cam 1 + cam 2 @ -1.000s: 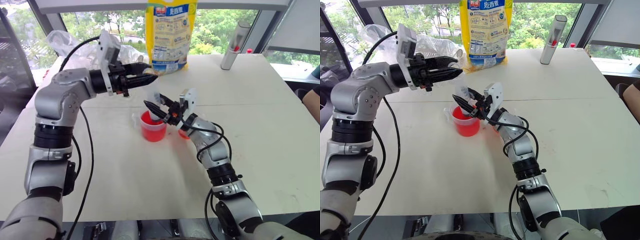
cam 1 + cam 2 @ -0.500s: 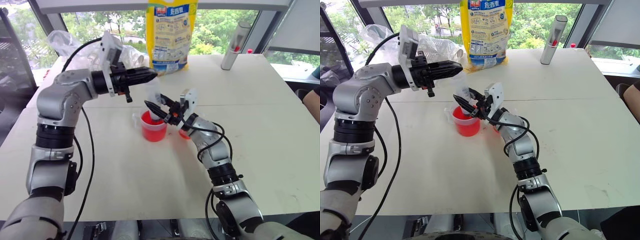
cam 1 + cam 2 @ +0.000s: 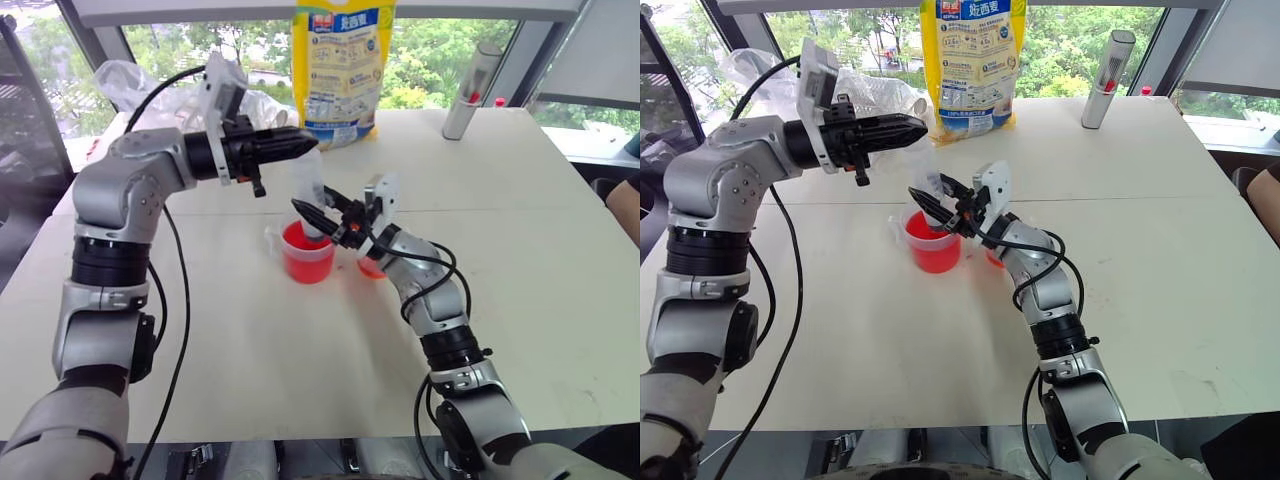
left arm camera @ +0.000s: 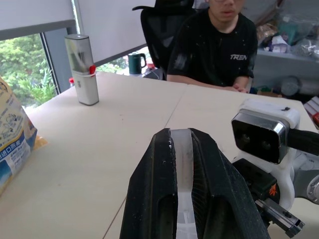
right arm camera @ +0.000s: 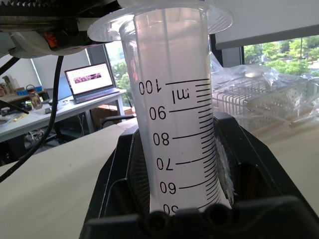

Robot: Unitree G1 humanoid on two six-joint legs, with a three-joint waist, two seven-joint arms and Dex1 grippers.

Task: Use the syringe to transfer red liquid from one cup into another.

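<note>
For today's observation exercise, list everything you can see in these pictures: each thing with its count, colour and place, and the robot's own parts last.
syringe: 1, clear, upright over the larger cup
larger cup: 1, clear, red liquid inside, table centre
smaller cup: 1, clear with red liquid, behind the right forearm
bag: 1, yellow, far edge
cylinder: 1, grey, red mark, far right
plastic wrap: 1, clear, far left
table: 1, white
mug: 1, dark green, behind the table
person: 1, black shirt, seated
left gripper: black, shut on the syringe's top
right gripper: black, shut on its barrel
</note>
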